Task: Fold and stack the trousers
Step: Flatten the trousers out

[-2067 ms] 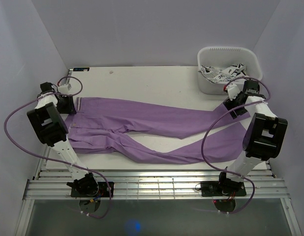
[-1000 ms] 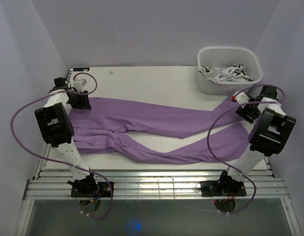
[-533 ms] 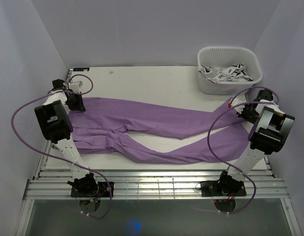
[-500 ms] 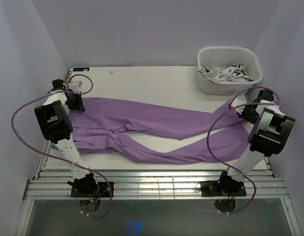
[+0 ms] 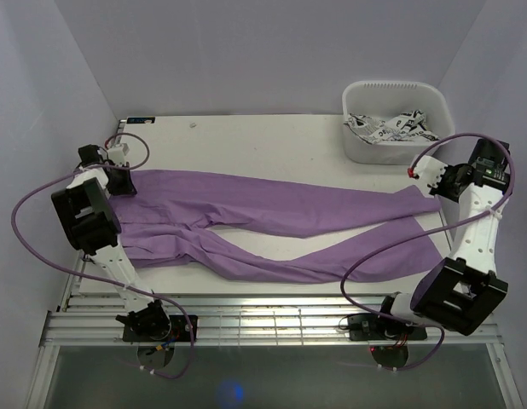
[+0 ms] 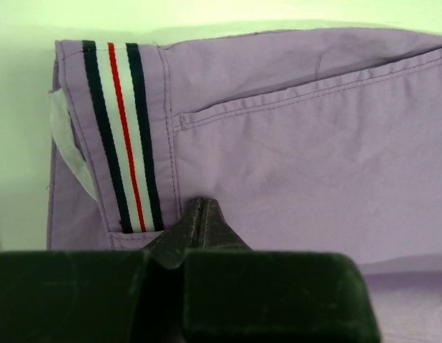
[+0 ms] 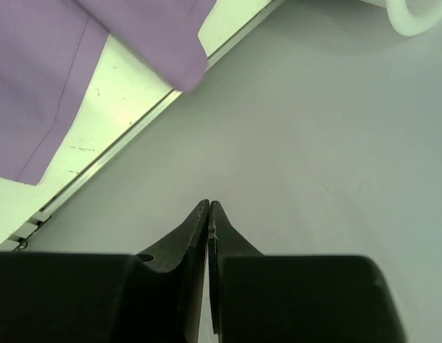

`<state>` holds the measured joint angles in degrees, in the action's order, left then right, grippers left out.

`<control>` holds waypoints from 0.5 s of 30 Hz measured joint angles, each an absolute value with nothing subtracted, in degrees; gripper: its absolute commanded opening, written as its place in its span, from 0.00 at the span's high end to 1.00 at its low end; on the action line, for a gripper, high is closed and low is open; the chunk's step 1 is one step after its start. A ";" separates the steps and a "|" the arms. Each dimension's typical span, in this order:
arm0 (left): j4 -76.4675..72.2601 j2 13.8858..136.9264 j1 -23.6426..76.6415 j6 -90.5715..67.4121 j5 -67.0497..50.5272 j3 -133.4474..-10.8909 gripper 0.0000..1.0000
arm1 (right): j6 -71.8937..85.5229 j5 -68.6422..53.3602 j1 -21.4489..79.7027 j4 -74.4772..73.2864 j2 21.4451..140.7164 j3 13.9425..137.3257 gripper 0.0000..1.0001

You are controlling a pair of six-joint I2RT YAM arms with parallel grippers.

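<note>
**A:** The trousers (image 5: 272, 221) are spread flat, lilac, filling the white bench (image 5: 263, 141) almost side to side. The waist is at nine o'clock and both legs run off to three o'clock.

**B:** The legs split just past the waist, then close up again at the three o'clock end. One cuff sits right at the bench edge there.

**A:** The left arm (image 5: 84, 213) reaches up the nine o'clock side and bends over the waist. The right arm (image 5: 472, 230) stands tall at three o'clock, wrist turned in toward the cuffs.

**B:** There's a white tub (image 5: 366, 149) at one o'clock, clear of the trousers, with a crumpled black-and-white cloth (image 5: 391, 128) inside.

**A:** Down to the wrists. The left fingers (image 6: 179, 234) are pressed together, tips on the purple fabric just beside the waistband.

**B:** Pinching cloth, or only touching?

**A:** Can't tell. The tips meet right at the fabric and no fold shows between them.

**B:** And the right fingers (image 7: 189, 236)?

**A:** Together too, with nothing between them. They hang over the grey surface beyond the bench edge, apart from the cuff, which pokes over that edge at eleven o'clock in the wrist view.

**B:** Smallest detail: the striped lining (image 6: 121, 136), navy, white and red, is turned out at ten o'clock in the left wrist view. A pocket seam (image 6: 292, 93) slants beside it.
</note>
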<state>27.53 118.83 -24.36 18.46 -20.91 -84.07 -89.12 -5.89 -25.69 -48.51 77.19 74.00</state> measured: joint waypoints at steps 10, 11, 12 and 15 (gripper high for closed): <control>22.65 115.39 -28.69 16.75 -19.25 -79.18 1.00 | -84.14 -2.70 -20.73 -47.77 86.89 74.22 0.59; 22.63 115.39 -28.71 16.71 -19.25 -79.18 1.00 | -83.40 -2.74 -20.21 -47.27 89.78 74.46 0.49; 22.65 115.39 -28.69 16.71 -19.25 -79.18 1.00 | -82.94 -2.83 -19.88 -46.74 92.31 74.52 0.29; 22.68 115.39 -28.67 16.99 -19.22 -79.20 1.00 | -82.48 -2.72 -20.38 -44.75 97.67 74.50 0.14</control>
<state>22.68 115.39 -28.67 16.99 -19.22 -79.20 -82.48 -2.72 -20.38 -44.75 97.67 74.50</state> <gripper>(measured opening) 0.022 0.798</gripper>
